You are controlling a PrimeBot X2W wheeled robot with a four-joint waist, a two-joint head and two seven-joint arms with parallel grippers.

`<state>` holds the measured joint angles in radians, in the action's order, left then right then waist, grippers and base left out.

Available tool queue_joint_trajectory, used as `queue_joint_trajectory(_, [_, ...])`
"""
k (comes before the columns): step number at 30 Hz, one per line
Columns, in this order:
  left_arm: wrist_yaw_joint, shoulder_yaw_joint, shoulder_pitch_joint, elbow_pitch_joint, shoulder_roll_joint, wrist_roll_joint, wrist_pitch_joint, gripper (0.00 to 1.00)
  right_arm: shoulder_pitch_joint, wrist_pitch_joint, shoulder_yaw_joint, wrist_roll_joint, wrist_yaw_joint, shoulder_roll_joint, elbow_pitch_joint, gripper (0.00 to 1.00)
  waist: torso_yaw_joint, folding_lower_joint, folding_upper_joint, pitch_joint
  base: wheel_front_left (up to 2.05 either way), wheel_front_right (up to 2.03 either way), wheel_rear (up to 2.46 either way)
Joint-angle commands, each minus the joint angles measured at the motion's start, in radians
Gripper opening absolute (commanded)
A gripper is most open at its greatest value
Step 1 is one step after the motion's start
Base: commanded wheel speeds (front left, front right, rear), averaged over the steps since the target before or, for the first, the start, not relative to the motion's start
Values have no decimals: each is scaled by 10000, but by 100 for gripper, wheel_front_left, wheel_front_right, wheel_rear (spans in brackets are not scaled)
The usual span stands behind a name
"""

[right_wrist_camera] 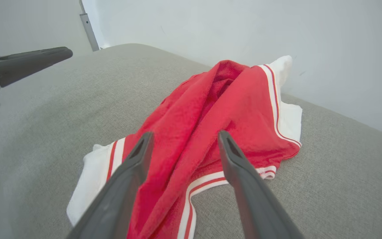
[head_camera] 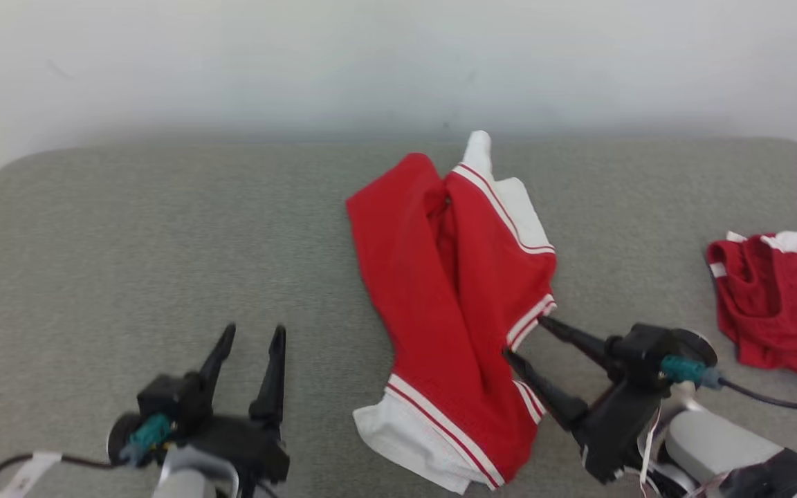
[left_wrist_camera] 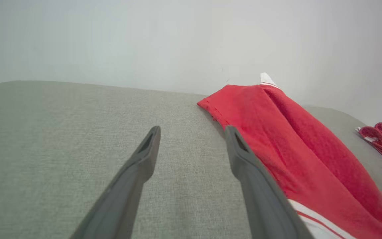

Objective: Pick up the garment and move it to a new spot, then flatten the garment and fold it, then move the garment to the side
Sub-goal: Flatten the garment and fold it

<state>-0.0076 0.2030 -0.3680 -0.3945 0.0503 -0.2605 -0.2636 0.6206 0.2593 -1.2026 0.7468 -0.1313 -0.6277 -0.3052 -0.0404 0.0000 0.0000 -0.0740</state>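
Observation:
The garment (head_camera: 440, 297) is red with white bands and red stripes, lying loosely folded lengthwise on the grey cushion (head_camera: 129, 242). It also fills the middle of the right wrist view (right_wrist_camera: 204, 132) and the right of the left wrist view (left_wrist_camera: 277, 132). My right gripper (head_camera: 523, 339) is open, its fingertips at the garment's right edge beside a striped hem, with no cloth pinched between them (right_wrist_camera: 184, 137). My left gripper (head_camera: 253, 335) stands open to the left of the garment, over bare cushion (left_wrist_camera: 191, 131).
A second red and white garment (head_camera: 779, 304) lies bunched at the cushion's right edge. A pale wall (head_camera: 398, 62) runs behind the cushion. A metal post (right_wrist_camera: 88, 26) stands at the cushion's far corner in the right wrist view.

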Motion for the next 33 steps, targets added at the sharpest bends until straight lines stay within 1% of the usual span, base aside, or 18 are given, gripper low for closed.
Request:
queue_joint_trajectory(1, [-14,-43,-317,-107,10,131,-10,100,-44,56,389,-111,11,231,28,100,-561,0,0,-509,0,0,0])
queue_joint_trajectory(4, [-143,-32,-1159,-434,8,472,-10,100,-469,58,1579,-647,11,545,-9,100,-921,0,0,-891,0,0,0])
queue_joint_trajectory(8, [-345,50,-2465,-1259,50,1019,-10,100,-961,62,3152,-1545,11,1162,66,100,-1483,0,0,-1449,0,0,0])
queue_joint_trajectory(12, [-500,159,-3836,-2234,178,1456,-9,100,-1314,66,4013,-2273,10,1660,173,100,-2115,0,0,-2000,0,0,0])
queue_joint_trajectory(14, [-492,219,-4415,-2815,250,1663,-9,100,-1407,65,4388,-2530,10,1902,243,100,-2387,0,0,-2228,0,0,0])
queue_joint_trajectory(18, [-362,265,-5389,-4059,430,1912,-9,100,-1622,66,4843,-2926,10,2305,418,100,-2834,0,0,-2580,0,0,0])
queue_joint_trajectory(24, [29,68,-6390,-5919,820,1930,-9,100,-1618,66,5155,-3293,10,2748,709,100,-3326,0,0,-3066,0,0,0])
queue_joint_trajectory(29, [298,-128,-6840,-6786,1062,1832,-9,100,-1554,67,5319,-3421,10,2889,824,100,-3511,0,0,-3298,0,0,0])
queue_joint_trajectory(32, [296,-174,-7028,-7267,1091,1711,-9,100,-1557,65,5449,-3508,10,2937,873,100,-3564,0,0,-3366,0,0,0])
queue_joint_trajectory(33, [232,-122,-7058,-7387,1083,1752,-8,91,-1562,67,5494,-3537,10,2933,884,100,-3563,0,0,-3375,0,0,0])
